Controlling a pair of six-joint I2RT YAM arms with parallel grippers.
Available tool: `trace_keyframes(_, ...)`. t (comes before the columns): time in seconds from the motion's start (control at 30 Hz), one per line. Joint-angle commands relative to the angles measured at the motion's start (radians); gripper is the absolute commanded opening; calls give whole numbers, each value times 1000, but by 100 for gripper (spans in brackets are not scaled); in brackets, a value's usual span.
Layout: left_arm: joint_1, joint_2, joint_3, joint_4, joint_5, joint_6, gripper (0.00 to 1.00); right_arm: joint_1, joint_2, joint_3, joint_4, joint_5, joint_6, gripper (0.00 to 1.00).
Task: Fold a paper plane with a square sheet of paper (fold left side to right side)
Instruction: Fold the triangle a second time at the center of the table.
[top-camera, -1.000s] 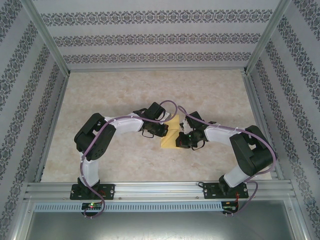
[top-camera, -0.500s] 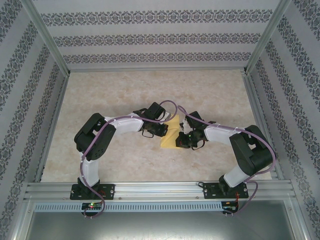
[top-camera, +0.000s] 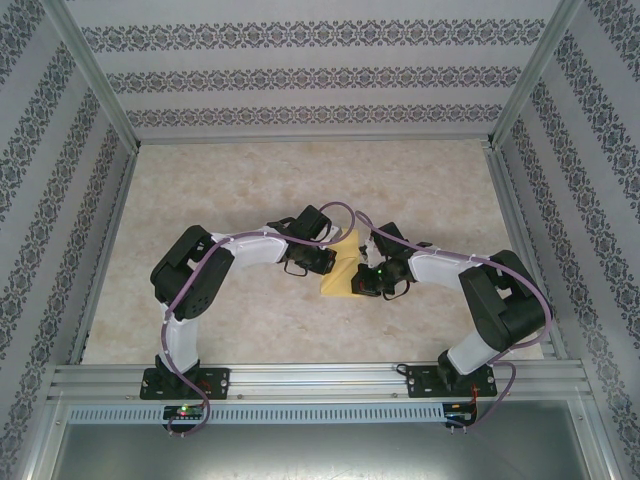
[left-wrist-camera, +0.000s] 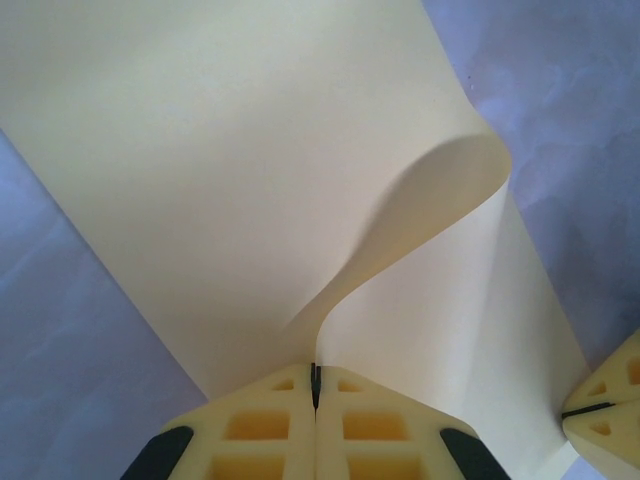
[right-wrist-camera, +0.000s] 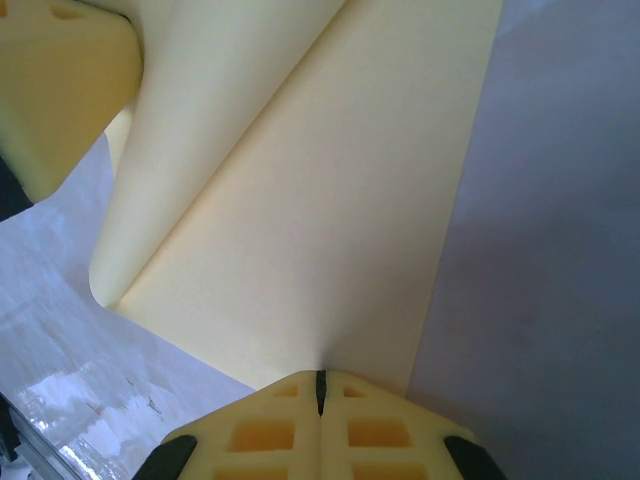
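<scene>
Square sheet of paper (top-camera: 338, 283), plain yellow, at the middle of the counter (top-camera: 420, 180) between both arms, one side curled up and over, left hand (left-wrist-camera: 315, 377) clenched on its edge, right hand (right-wrist-camera: 320, 386) pinching another edge

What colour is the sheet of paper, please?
Plain pale yellow; the sheet of paper shows best in the left wrist view.

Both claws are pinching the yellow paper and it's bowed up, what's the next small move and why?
Probably ease the left claw toward the right claw and lower it. Both are shut on the square sheet of paper, which curls in an open loop, uncreased, so the edges likely need to meet first.
</scene>
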Motion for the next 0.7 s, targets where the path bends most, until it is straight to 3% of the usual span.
trace_keyframes(0.0,5,25,-17,10,11,12,7,-19,-41,7,7,-29,8,0)
trace_keyframes(0.23,0,30,-13,10,12,12,7,-73,-130,-44,186,-144,131,0)
trace_keyframes(0.47,-4,30,-11,5,6,13,7,-52,5,-34,453,-189,289,0)
trace_keyframes(0.67,-7,29,-11,5,5,13,7,-28,76,12,432,-146,269,0)
